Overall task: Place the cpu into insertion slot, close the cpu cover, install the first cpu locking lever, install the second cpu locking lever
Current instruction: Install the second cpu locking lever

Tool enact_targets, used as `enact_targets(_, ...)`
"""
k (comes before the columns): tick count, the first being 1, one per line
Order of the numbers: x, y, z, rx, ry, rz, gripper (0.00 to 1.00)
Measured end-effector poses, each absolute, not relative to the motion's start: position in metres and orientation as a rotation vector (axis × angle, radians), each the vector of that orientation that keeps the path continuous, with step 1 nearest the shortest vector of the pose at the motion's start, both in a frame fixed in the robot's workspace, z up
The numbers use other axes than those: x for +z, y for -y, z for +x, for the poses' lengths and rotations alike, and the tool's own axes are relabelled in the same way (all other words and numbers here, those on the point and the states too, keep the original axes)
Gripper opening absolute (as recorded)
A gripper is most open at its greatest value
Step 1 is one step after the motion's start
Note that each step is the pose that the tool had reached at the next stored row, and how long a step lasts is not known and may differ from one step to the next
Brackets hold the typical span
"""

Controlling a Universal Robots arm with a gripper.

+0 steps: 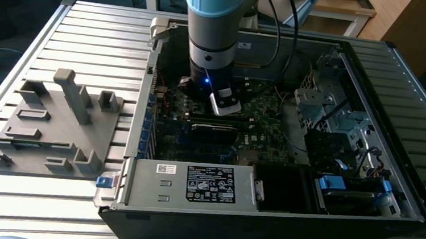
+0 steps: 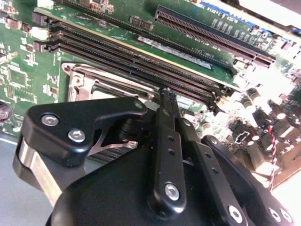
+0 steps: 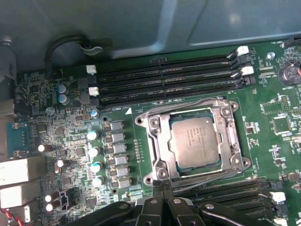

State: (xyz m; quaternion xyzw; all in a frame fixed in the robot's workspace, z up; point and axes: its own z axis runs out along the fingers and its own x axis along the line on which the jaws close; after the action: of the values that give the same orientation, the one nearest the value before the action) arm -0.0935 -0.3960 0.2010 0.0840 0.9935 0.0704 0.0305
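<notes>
In the first wrist view the cpu (image 3: 194, 142), a flat silver-grey square, lies in its socket on the green motherboard. The cpu cover (image 3: 159, 141), a shiny metal frame, lies flat around it. Thin metal locking levers run along the socket's edges (image 3: 214, 172). My gripper (image 3: 164, 186) is shut, its black fingertips together at the socket's edge beside one lever; whether they touch it I cannot tell. In the second wrist view the gripper (image 2: 164, 94) points at the socket frame (image 2: 89, 77). In the exterior view the gripper (image 1: 226, 108) reaches down into the open computer case.
Black memory slots (image 3: 164, 77) run on both sides of the socket. The case walls (image 1: 368, 80) enclose the board, with a power supply (image 1: 192, 183) in front and a drive cage (image 1: 328, 111) on the exterior view's right. A grey fixture plate (image 1: 53, 124) sits on the exterior view's left.
</notes>
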Motion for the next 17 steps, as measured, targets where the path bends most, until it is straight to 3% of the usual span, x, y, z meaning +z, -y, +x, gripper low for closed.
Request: enact_targets(17, 0.1988, 0.3960, -0.0965, 0.258, -3.061, 0.260, 0.11)
